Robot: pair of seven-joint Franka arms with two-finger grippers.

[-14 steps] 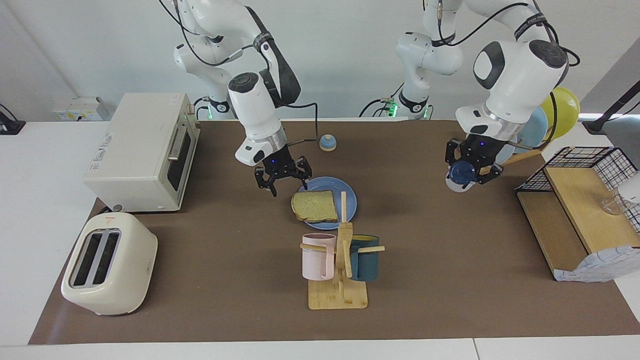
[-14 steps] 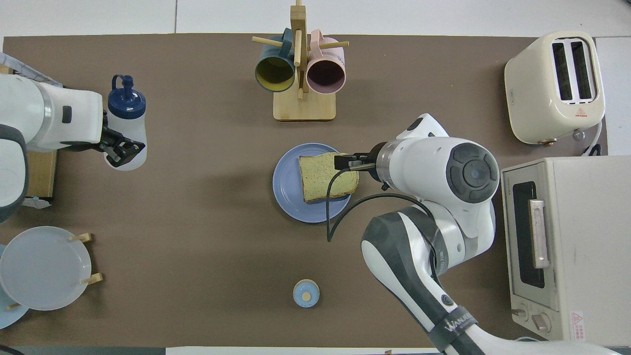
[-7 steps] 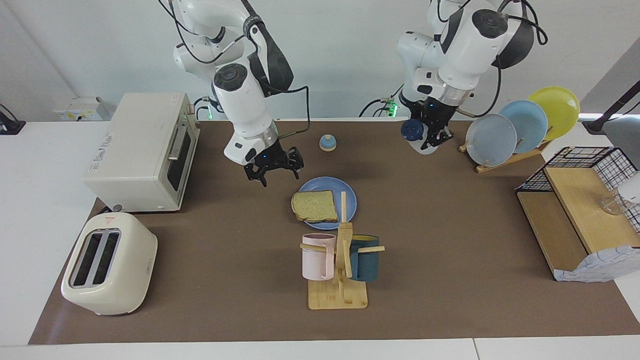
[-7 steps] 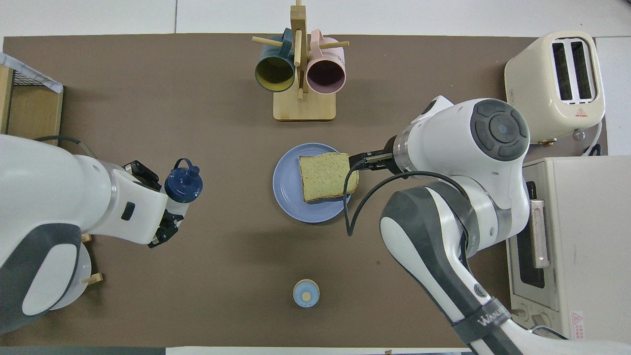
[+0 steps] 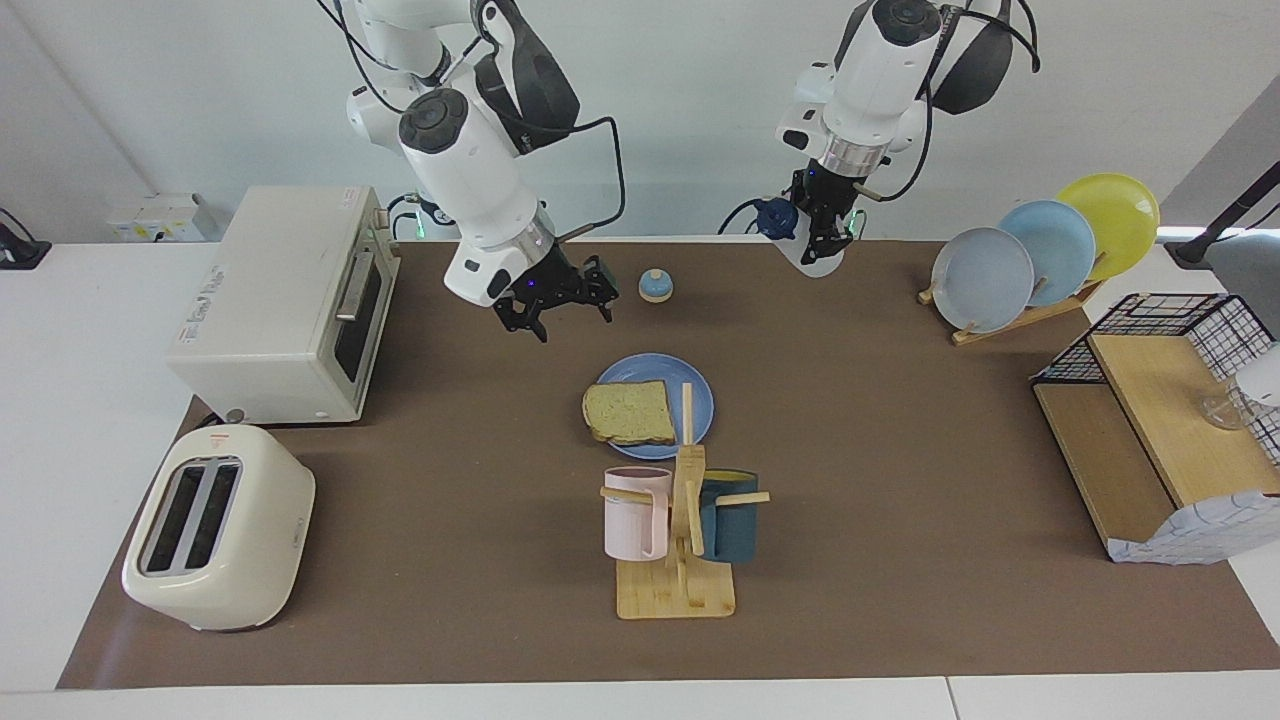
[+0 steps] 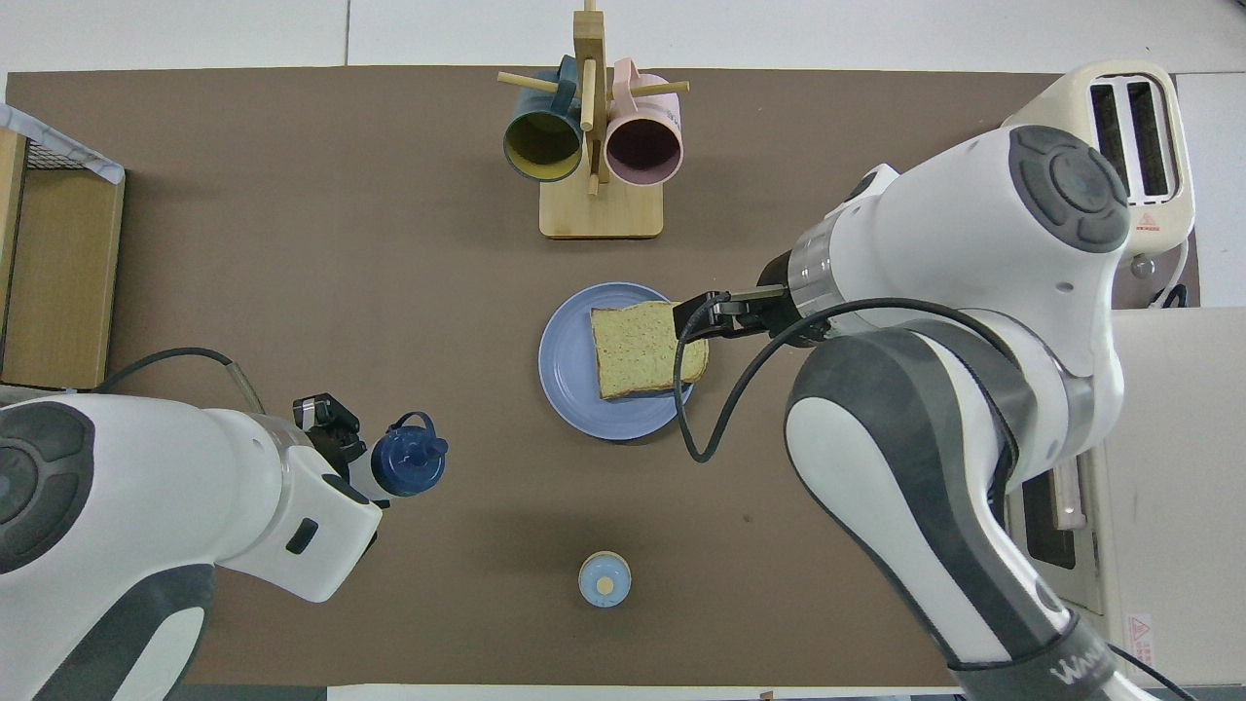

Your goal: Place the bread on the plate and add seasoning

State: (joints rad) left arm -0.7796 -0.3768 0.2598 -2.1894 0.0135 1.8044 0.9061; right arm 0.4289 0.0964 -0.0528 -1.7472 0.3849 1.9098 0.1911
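The bread lies flat on the blue plate in the middle of the mat. My right gripper hangs open and empty in the air over the mat, beside the plate's rim toward the oven. My left gripper is shut on the seasoning, a whitish bottle with a navy cap. It holds the bottle tilted, high over the mat's edge at the robots' end, between the bell and the plate rack.
A small blue bell stands near the robots. A mug rack with two mugs stands just past the plate. Oven and toaster fill the right arm's end; plate rack and wire shelf the left arm's end.
My left arm has carried the seasoning from beside the plate rack toward the table's middle at the robots' end. My right gripper has risen away from the plate, still open.
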